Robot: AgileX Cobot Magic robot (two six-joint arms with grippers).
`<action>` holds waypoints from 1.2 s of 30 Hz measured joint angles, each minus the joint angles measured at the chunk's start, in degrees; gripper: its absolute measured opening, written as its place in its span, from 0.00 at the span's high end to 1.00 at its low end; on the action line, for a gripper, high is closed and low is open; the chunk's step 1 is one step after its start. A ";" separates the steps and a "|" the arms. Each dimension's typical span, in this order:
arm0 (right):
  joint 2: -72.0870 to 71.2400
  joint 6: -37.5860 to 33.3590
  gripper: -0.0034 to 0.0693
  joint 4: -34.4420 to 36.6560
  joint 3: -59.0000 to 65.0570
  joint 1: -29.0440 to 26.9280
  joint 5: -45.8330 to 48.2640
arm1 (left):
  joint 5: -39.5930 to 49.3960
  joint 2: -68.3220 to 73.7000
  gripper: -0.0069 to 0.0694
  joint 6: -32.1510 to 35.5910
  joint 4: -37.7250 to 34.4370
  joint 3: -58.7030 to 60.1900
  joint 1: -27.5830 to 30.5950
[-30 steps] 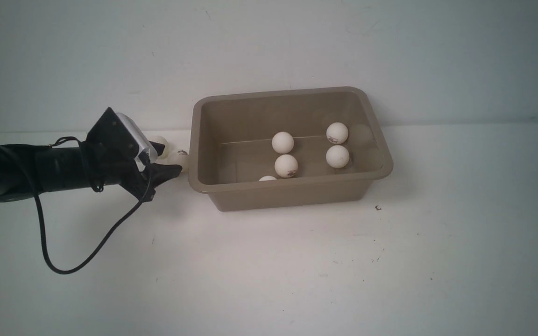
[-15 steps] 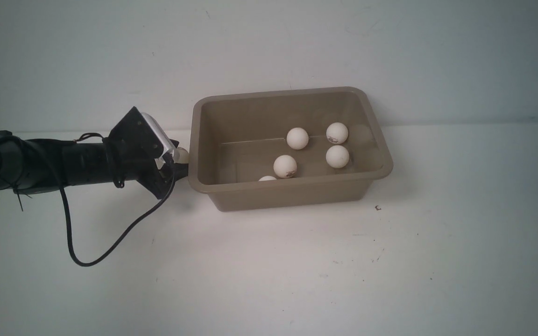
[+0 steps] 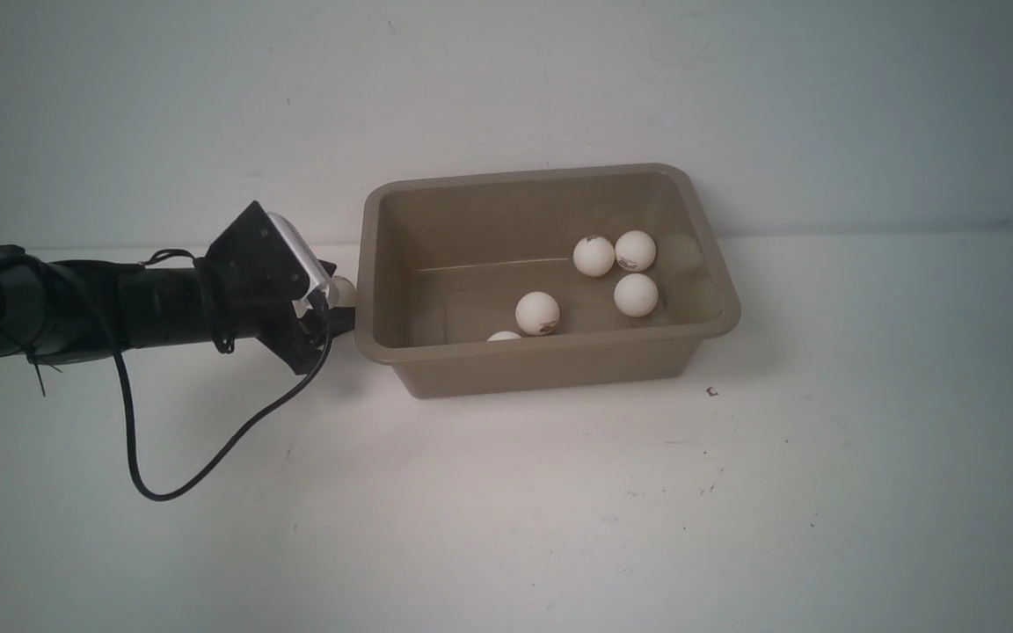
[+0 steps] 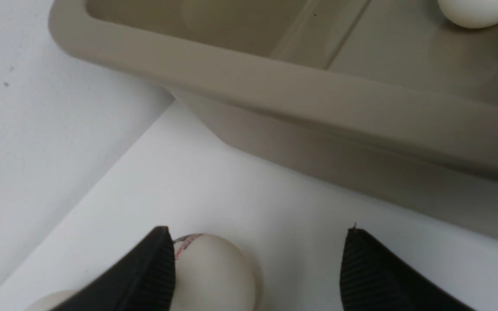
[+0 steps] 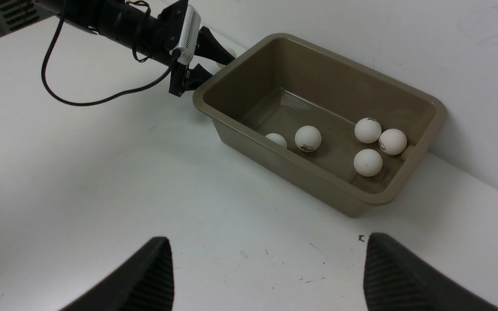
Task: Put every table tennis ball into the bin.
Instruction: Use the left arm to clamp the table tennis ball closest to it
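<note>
Black ribbed fingers of the left hand [image 4: 257, 239] stand spread. One pad [image 4: 154, 272] touches a table tennis ball [image 4: 214, 272] on the bench [image 4: 275, 203] and the other stands clear of it, just beside the left wall of the bin [image 4: 275, 95] near the bench's far edge. Only the left wrist view shows that gap; the front view hides it. Five balls lie in the bin, and one [image 3: 593, 256] has rolled from mid-floor to the pair at its right end. The right hand [image 5: 266, 242], spread and empty, hangs by the bench's right edge, with open room along the near edge.
</note>
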 joint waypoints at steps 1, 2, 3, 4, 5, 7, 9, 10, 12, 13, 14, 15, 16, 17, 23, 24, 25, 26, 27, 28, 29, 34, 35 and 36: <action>0.00 -0.16 0.22 0.00 0.00 0.00 0.06 | 0.00 0.00 0.32 -0.05 0.00 0.00 0.00; 0.00 -0.33 0.22 0.00 0.00 0.00 0.06 | 0.15 0.00 0.32 -0.06 0.07 0.00 0.00; 0.00 -0.40 0.22 0.00 0.00 0.00 0.06 | 0.29 0.00 0.32 -0.12 0.11 0.00 0.00; 0.00 -0.40 0.22 0.00 0.00 0.00 0.06 | 0.47 0.00 0.32 -0.19 0.13 0.00 0.00; 0.00 -0.56 0.22 0.00 0.00 0.00 0.06 | 0.85 -0.23 0.32 -0.19 0.38 0.00 0.00; 0.00 -0.63 0.22 0.00 0.00 0.00 0.06 | 0.85 -0.71 0.32 -0.19 0.64 0.00 -0.04; 0.00 -0.74 0.22 0.00 0.00 0.00 0.06 | 0.90 -1.68 0.32 -0.19 0.69 0.00 -0.04; 0.00 -0.74 0.22 0.00 0.00 0.00 0.06 | 0.90 -2.03 0.32 -0.19 0.69 -0.08 0.01; 0.00 -0.76 0.22 0.00 0.00 0.00 0.06 | 0.90 -2.18 0.32 -0.24 0.63 -0.48 0.01; 0.00 -0.76 0.22 0.00 0.00 0.00 0.06 | 0.90 -2.18 0.32 -0.24 0.63 -0.47 0.01; 0.00 -0.76 0.22 0.00 0.00 0.00 0.06 | 0.90 -2.18 0.32 -0.24 0.63 -0.53 0.01; 0.00 -0.76 0.22 0.00 0.00 0.00 0.06 | 0.84 -2.18 0.32 -0.24 0.63 -0.53 0.01; 0.00 -0.76 0.22 0.00 0.00 0.00 0.06 | 0.21 -2.18 0.32 -0.07 0.63 -0.53 0.01; 0.00 -0.76 0.22 0.00 0.00 0.00 0.07 | -0.35 -2.18 0.32 0.16 0.63 -0.53 0.01; 0.00 -0.76 0.22 0.00 0.00 0.00 0.13 | -3.45 -2.12 0.32 2.26 0.63 -0.88 0.01; 0.00 -0.76 0.22 0.00 0.00 0.00 0.13 | -3.45 -2.07 0.32 2.32 0.69 -1.11 0.01; 0.00 -0.76 0.22 0.00 0.00 0.00 0.13 | -3.45 -2.07 0.32 2.39 0.64 -1.37 0.01; 0.00 -0.76 0.22 0.00 0.00 0.00 0.13 | -3.36 -2.02 0.32 2.39 0.64 -1.62 0.01; 0.00 -0.76 0.22 0.00 0.00 0.00 0.13 | -3.31 -2.03 0.32 2.39 0.64 -1.90 0.01; 0.00 -0.76 0.22 0.00 0.00 0.00 0.13 | -3.24 -2.03 0.32 2.39 0.64 -2.14 0.01; 0.00 -0.76 0.22 0.02 0.00 0.00 0.13 | -3.09 -1.96 0.32 2.32 0.64 -2.31 0.01; 0.00 -0.76 0.22 0.25 0.00 0.00 0.18 | -2.63 -0.35 0.32 1.28 0.64 -3.09 -0.04; 0.00 -0.76 0.22 0.25 0.00 0.00 0.18 | -2.46 0.04 0.32 1.28 0.64 -3.14 -0.10; 0.00 -0.76 0.22 0.37 0.00 0.00 0.24 | -2.17 0.56 0.32 1.23 0.64 -3.21 -0.23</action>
